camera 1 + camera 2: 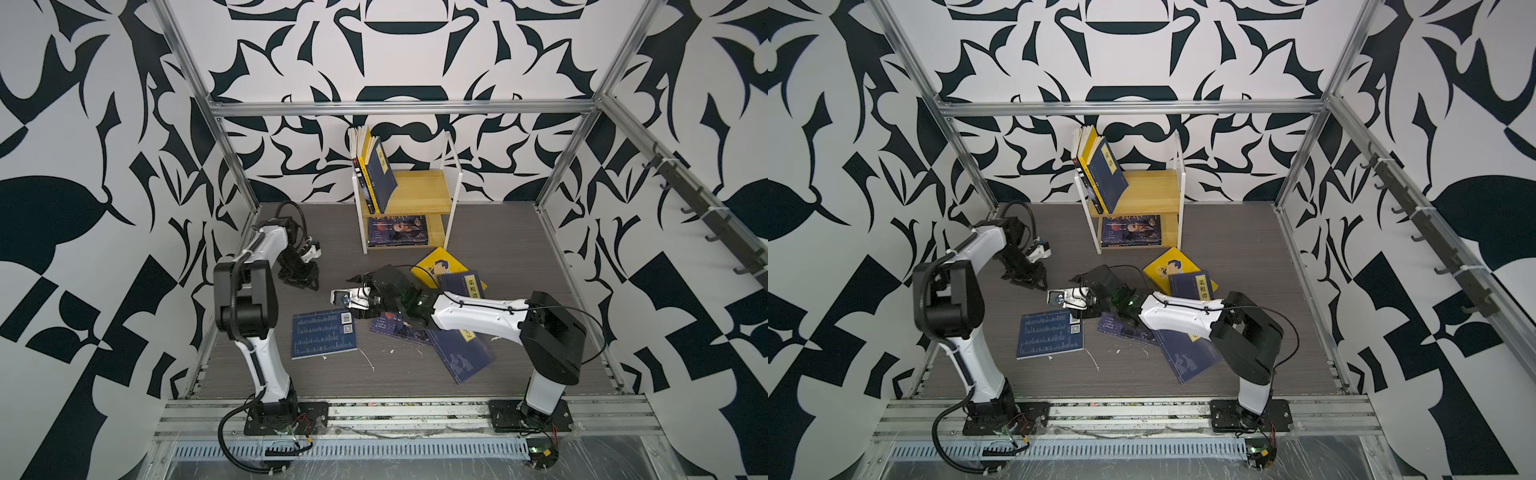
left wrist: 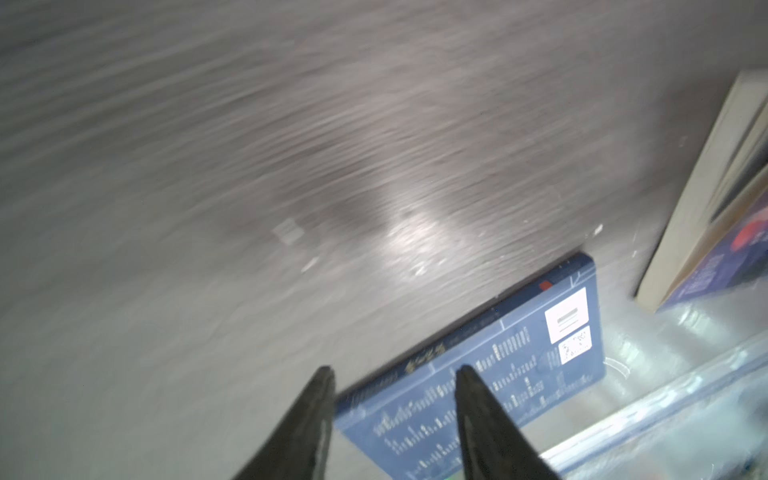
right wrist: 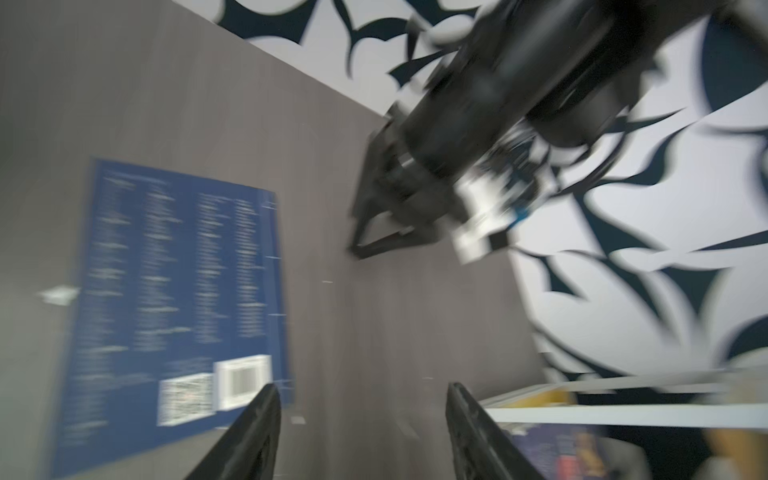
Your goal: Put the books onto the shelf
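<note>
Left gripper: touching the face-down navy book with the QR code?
Apart. In both top views, floor shows between the left gripper and the face-down navy book.

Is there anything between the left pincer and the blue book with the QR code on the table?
Nothing visible does. In the left wrist view, the open left pincer points straight at the book, with no object between them. The right pincer, also open, is beside the book, not between.

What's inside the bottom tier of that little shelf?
A navy book with a portrait seems to lie flat in the shelf. The upper board hides its back edge and anything behind it.
</note>
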Robot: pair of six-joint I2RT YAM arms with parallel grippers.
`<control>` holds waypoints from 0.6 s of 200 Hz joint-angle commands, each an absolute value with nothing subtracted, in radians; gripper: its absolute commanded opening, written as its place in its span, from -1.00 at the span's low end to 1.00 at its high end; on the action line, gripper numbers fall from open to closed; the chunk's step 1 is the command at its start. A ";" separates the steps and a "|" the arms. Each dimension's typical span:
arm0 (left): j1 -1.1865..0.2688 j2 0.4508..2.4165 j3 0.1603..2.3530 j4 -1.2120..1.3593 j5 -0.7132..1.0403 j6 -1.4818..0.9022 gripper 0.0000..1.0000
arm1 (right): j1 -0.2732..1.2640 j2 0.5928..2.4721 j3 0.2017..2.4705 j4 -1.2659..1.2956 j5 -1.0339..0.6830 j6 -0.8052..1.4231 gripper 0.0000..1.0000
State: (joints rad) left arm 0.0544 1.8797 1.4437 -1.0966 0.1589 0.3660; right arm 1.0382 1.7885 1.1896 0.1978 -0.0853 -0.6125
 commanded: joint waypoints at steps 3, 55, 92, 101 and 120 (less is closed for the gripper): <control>0.109 1.776 1.310 -1.070 0.217 0.238 0.33 | 1.042 1.762 1.198 0.066 -0.141 -0.158 0.28; 0.203 1.637 1.156 -1.027 0.284 0.070 0.52 | 1.023 1.926 1.476 -0.355 -0.194 0.398 0.27; 0.223 1.626 1.113 -1.010 0.353 -0.014 0.60 | 0.940 1.994 1.511 -0.366 -0.393 0.647 0.22; 0.239 1.615 1.074 -0.984 0.365 -0.051 0.66 | 0.924 1.998 1.508 -0.366 -0.404 0.682 0.21; 0.251 1.609 1.068 -0.980 0.339 -0.063 0.67 | 0.904 2.016 1.509 -0.347 -0.454 0.750 0.18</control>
